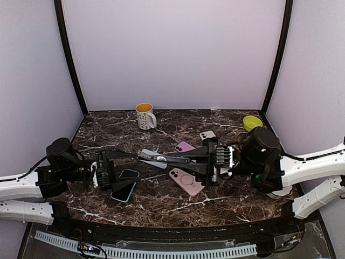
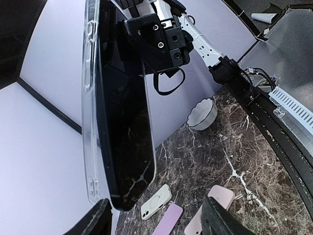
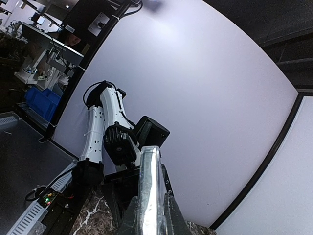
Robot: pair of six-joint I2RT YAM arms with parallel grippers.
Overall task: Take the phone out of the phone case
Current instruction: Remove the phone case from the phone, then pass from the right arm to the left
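Right gripper: clamps black phone in clear plastic case, bracing it.
Left gripper: spread wide at case end, apparently for peeling.

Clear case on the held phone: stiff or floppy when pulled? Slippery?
Probably bendy: the clear case looks like a thin see-through shell round the phone. Likely slick too, its edge glints in the right gripper.

Top of phone cut off by frame edge, right pincer cropped at bottom, partly hidden behind phone case.
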